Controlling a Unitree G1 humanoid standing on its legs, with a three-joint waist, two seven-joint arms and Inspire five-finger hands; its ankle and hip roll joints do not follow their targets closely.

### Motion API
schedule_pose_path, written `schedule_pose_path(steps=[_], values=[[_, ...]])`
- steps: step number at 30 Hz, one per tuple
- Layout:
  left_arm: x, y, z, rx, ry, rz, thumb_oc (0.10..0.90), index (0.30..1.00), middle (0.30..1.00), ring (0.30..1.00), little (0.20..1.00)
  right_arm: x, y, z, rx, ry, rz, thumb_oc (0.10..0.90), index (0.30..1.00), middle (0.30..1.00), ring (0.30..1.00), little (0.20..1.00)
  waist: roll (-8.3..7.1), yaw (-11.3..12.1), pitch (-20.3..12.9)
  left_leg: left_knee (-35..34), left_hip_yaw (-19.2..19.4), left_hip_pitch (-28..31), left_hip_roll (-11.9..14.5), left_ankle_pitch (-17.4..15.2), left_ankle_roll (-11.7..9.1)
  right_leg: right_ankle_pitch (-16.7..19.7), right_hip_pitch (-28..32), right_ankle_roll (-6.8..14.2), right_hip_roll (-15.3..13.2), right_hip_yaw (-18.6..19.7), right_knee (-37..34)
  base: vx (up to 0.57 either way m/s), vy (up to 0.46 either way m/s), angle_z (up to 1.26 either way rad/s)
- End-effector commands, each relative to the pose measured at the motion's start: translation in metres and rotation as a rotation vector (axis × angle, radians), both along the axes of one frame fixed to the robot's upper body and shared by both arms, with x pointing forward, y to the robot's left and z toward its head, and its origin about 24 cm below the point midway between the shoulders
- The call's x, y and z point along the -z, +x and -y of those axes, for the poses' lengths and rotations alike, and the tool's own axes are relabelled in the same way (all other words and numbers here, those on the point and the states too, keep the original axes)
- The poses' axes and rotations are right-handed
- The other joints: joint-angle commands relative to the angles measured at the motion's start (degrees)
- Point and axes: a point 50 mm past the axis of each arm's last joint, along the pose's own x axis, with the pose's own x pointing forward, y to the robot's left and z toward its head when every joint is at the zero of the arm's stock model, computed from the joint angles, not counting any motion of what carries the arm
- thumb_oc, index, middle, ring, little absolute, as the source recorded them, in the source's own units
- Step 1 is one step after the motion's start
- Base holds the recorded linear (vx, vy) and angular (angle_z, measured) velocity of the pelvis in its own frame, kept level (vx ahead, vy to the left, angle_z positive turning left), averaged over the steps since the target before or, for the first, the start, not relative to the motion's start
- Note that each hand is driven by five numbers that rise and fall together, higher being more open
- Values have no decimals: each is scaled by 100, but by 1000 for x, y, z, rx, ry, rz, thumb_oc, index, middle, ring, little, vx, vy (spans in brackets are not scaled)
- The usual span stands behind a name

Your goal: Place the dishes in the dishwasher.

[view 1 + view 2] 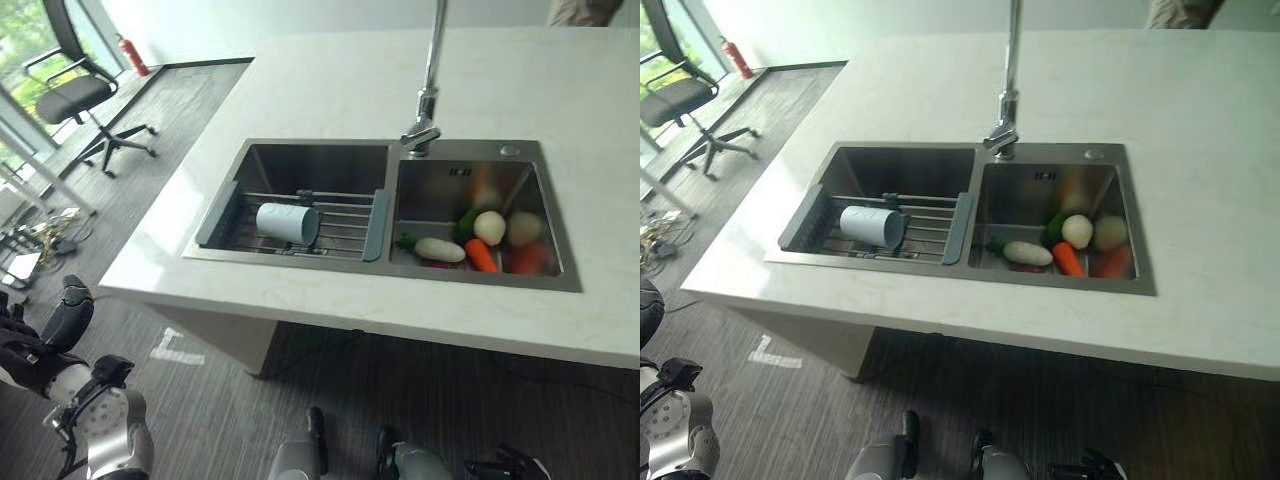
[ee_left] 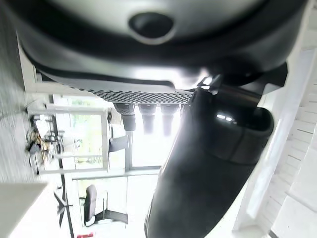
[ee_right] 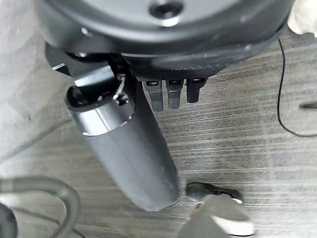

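Left hand [image 1: 68, 312] hangs low beside the counter, fingers straight and relaxed, holding nothing; right hand [image 3: 129, 148] the same, over the floor — the left one moving, both well short of the work. Further off, a pale cup [image 1: 288, 222] lies on its side on the sink rack [image 1: 345, 222], likely left to drain, untouched. Beyond — vegetables [image 1: 478, 240] heaped in the right basin, faucet [image 1: 428, 90] above.

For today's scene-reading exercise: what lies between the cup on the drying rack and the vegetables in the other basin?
In the left eye view, the rack's grey end piece and the sink divider separate the cup from the vegetables.
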Motion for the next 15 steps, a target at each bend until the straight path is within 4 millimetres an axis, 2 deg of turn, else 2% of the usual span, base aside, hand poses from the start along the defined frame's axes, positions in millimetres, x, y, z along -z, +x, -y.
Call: schedule_pose_path(steps=[1,2,5,11,15], values=[[-66,-6,-15,-11,334,131,800,900,900,900,900,5,-21,2,67,15,-58,800,900,900,900,900,11,-111,-499,110,-183,114,-157,-772,2,-644,313,856,-743,448,56,127,128,13],[-69,-6,-16,8,356,128,800,900,900,900,900,6,-22,-1,70,24,-65,800,900,900,900,900,9,-108,-533,110,-193,163,-194,-817,38,-636,322,879,-757,470,56,157,136,10],[-90,4,0,199,509,130,800,900,900,900,900,11,-25,-14,60,49,-80,800,900,900,900,900,-6,-124,-589,110,-122,358,-304,-1019,222,-605,395,972,-836,559,56,115,77,-17],[-126,32,32,480,752,48,800,900,900,900,900,12,-23,-16,42,65,-78,800,900,900,900,900,4,-204,-681,110,8,484,-387,-1175,385,-535,380,1087,-875,717,56,60,3,-8],[-146,49,42,612,860,-56,800,900,900,900,900,12,-24,-13,46,70,-104,800,900,900,900,900,38,-271,-742,110,115,513,-391,-1218,430,-504,339,1135,-878,789,56,44,-10,-13]])
